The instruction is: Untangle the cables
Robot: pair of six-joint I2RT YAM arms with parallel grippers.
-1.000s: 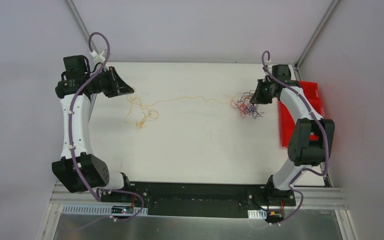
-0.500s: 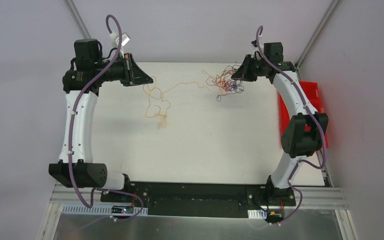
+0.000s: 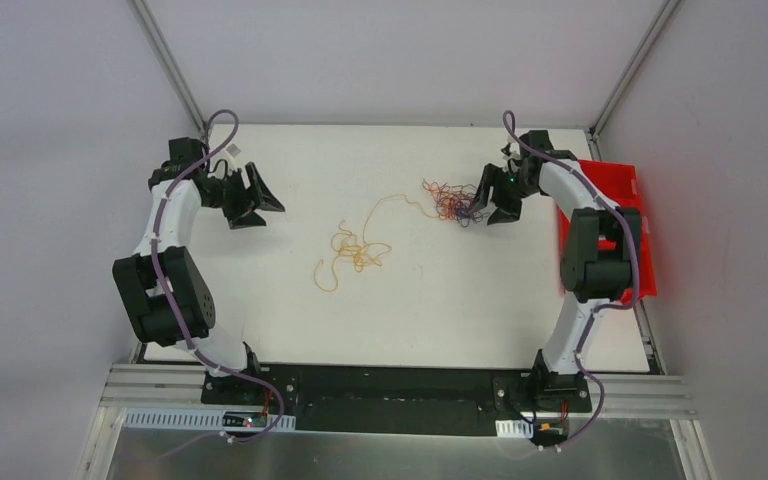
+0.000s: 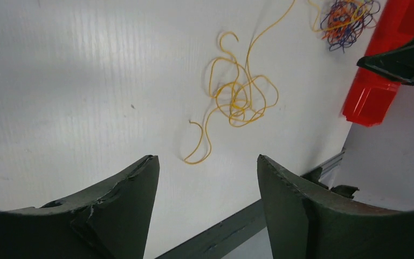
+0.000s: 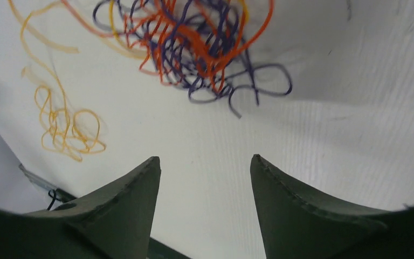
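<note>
1. Where the left wrist view looks down, the left jaws are seen spread wide, with nothing held between them and mostly bare white surface (image 4: 86, 81) in the gap.
2. The right jaws are likewise seen parted wide and empty, and the mixed tangle (image 5: 205, 48) of red-orange and blue-purple cables is found just ahead of their tips, clear of them in the wrist view.
3. The orange-yellow cable (image 3: 358, 250) is seen lying loosely coiled near the middle of the surface, well apart from the left jaws.
4. One strand of it is carried up and rightwards into the mixed tangle.
5. A red bin (image 3: 625, 180) is seen at the right edge of the surface, partly covered by the right arm (image 3: 600, 250).
</note>
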